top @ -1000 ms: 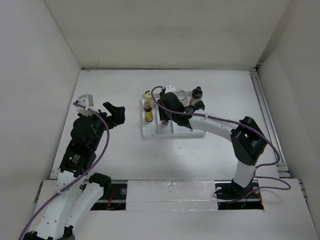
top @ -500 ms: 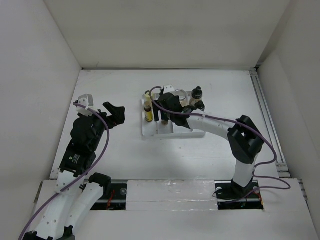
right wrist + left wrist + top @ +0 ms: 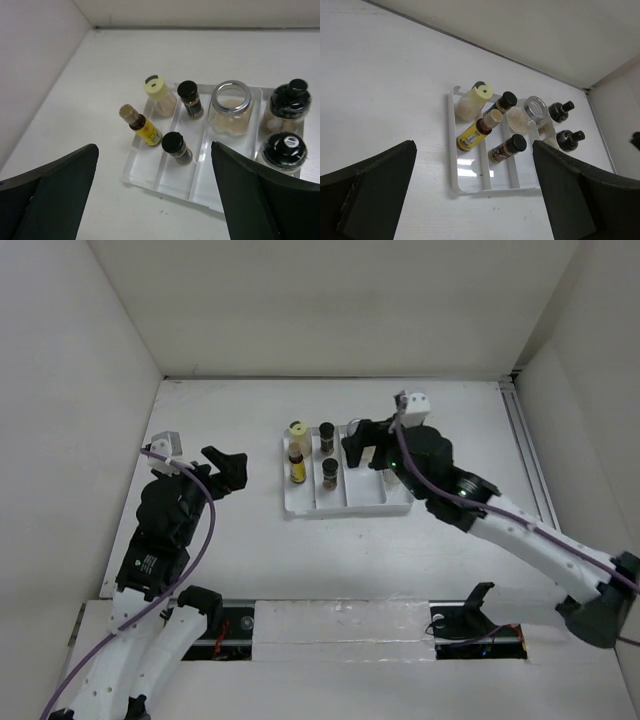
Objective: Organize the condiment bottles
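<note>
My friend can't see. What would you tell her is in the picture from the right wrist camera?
Seven condiment bottles stand in a white divided tray on a white table, seen from above. Left to right: two yellowish bottles, two black-capped shakers, a silver-rimmed jar, two dark bottles. The open right gripper's dark fingers fill the bottom corners.

A white table (image 3: 250, 540) sits boxed in by plain white walls: a left wall (image 3: 60, 420), a back wall (image 3: 330, 300) and a right wall (image 3: 600, 420). A thin dark seam runs where the back wall meets the table. A pale rail (image 3: 530, 480) lies along the table's right edge. A glossy white ledge (image 3: 340, 625) crosses the near edge. Light is soft and even, shadows faint.
</note>
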`<state>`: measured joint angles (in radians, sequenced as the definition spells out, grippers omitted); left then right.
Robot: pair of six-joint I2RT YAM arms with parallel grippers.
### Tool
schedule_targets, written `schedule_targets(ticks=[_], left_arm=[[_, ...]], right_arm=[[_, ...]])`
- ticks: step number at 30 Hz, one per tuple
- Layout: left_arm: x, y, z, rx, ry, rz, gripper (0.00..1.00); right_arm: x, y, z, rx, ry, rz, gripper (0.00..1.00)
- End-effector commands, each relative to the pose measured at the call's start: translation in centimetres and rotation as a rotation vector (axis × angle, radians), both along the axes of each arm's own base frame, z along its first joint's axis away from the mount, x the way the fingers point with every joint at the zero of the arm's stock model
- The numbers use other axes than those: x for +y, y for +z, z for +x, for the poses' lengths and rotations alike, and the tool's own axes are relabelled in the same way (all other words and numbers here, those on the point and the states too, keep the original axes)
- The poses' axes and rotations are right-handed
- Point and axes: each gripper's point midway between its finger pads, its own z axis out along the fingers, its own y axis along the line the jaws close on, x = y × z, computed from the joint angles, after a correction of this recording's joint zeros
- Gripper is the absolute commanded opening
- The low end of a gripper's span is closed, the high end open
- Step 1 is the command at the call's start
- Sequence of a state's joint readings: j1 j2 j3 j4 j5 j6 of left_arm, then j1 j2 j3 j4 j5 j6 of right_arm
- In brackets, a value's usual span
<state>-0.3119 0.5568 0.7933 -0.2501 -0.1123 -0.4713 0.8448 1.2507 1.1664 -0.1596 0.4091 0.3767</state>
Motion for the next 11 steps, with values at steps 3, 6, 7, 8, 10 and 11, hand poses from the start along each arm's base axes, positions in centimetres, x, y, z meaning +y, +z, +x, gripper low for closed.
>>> schedule_targets(ticks=[3,6,7,8,10,11], left_arm=[[0.2,1.5,0.1,-0.072,0.003,-0.009,0.99],[0.2,1.6,0.1,-0.082,0.003,-0.012,0.99],[0.1,2.1,-0.2,-0.104,-0.007,-0.02,0.99],[-0.1,1.6,-0.1,-0.092,-0.017,-0.017,0.99],[-0.3,2.1,-0.3,-0.112,-0.029,-0.024,0.99],[-0.5,2.1,-0.4,-0.112,-0.038,-0.025,0.99]], right_arm=[[-5.6,4.0,-4.5,-0.115,-0.045,0.143,1.0],[-8.5,4.5,-6.6,-0.168,-0.069,0.223,1.0],[-8.9,4.4,-7.0,-0.174,-0.069,0.231,1.0],[-9.3,4.3,-7.3,-0.18,-0.069,0.238,1.0],[-10.0,3.6,-7.9,-0.168,-0.07,0.24,1.0],[-10.0,3.0,-8.0,-0.149,-0.072,0.229,1.0]])
